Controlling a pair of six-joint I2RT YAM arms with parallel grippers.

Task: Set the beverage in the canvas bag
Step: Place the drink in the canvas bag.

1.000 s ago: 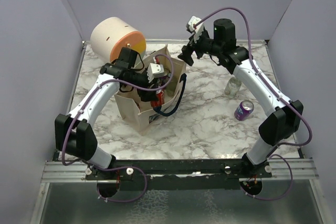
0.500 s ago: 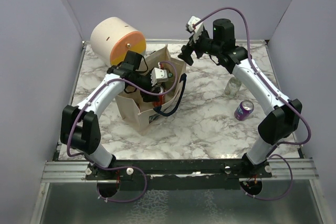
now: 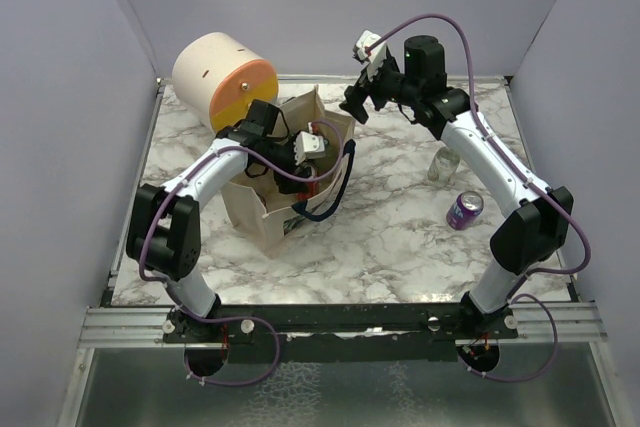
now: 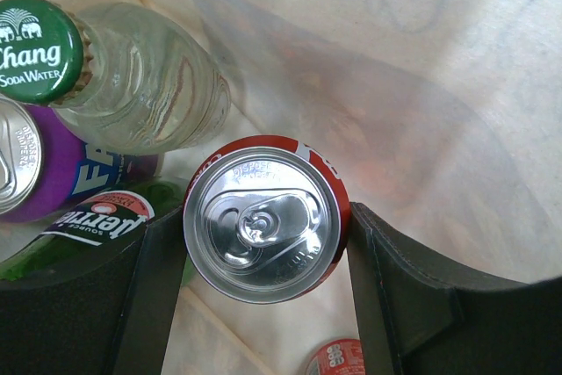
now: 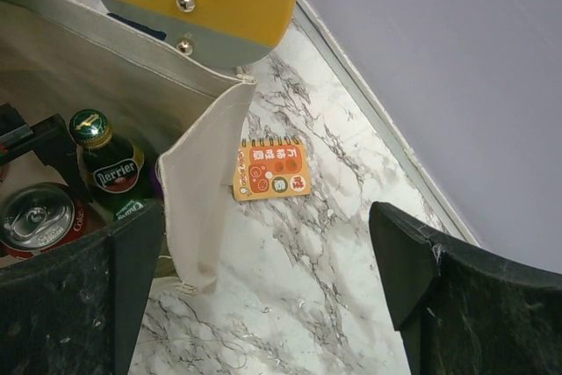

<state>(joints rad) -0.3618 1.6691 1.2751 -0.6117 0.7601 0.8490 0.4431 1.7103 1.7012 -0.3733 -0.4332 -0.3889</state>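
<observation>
table (image 3: 400, 237): marble-patterned top, walled in grey on the left, far and right sides
drum (image 3: 215, 72): cream-and-orange cylinder on its side at the far left corner, its orange end just beside the canvas bag's far rim
canvas bag (image 3: 250, 212): beige boxy tote standing open, left of centre; a navy strap (image 3: 338, 182) hangs over its right side
left arm (image 3: 195, 182): arcs from the near left over the bag's left rim, wrist dipped into the mouth
right arm (image 3: 500, 177): rises from the near right and bends left toward the far middle
left gripper (image 4: 266, 248): inside the bag, jaws part-way apart, both dark fingers pressed to the sides of the red can, gripping it
right gripper (image 5: 263, 243): held high by the bag's far right corner, jaws spread wide, nothing between them
clear bottle (image 4: 149, 85): green Chang soda water cap, in the bag just beside the red can
green bottle (image 5: 110, 169): Perrier label, upright in the bag
red can (image 4: 266, 224): the beverage, silver top up, inside the bag between the left fingers
second red can (image 4: 338, 359): only part of it shows, lower in the bag
bagged purple can (image 4: 53, 177): beside the clear bottle
loose purple can (image 3: 464, 209): upright on the table at the right, well apart from the bag
glass jar (image 3: 444, 162): upright, just far of the loose purple can
notebook (image 5: 272, 169): small orange spiral pad flat on the table, just beside the bag's outer wall
</observation>
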